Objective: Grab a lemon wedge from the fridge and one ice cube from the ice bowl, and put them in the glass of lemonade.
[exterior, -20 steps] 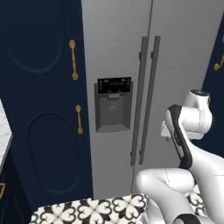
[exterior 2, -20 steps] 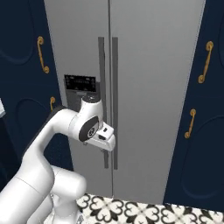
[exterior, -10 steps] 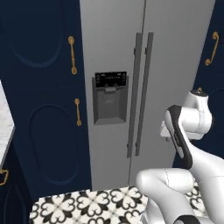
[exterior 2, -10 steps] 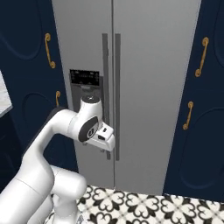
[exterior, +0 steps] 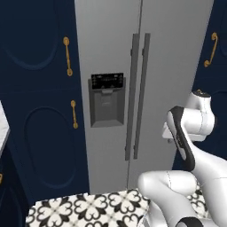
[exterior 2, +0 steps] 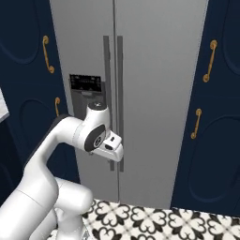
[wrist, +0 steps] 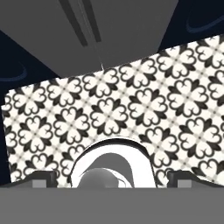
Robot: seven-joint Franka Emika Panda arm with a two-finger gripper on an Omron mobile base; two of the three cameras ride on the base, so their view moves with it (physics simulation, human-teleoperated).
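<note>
The grey fridge [exterior: 173,53] [exterior 2: 159,70] stands straight ahead with both doors shut. Its two long bar handles [exterior: 138,95] [exterior 2: 114,93] run down the middle, and the black dispenser panel [exterior: 107,99] [exterior 2: 86,84] is on the left door. My hand [exterior 2: 110,145] hangs in front of the handles' lower ends and points down at the floor. In the hand view my gripper [wrist: 112,178] is open, its fingertips [wrist: 41,178] wide apart with nothing between them. The lemon wedge, ice cube, ice bowl and glass of lemonade are out of view.
Navy cabinets with gold handles [exterior: 40,111] [exterior 2: 215,117] flank the fridge on both sides. Black-and-white patterned floor tiles [wrist: 131,109] [exterior: 88,208] lie between the base and the fridge. A marble counter edge [exterior: 2,128] shows at far left.
The whole picture has shifted slightly and more floor shows, so the base has moved. The arm keeps its pose and the gripper stays open.
</note>
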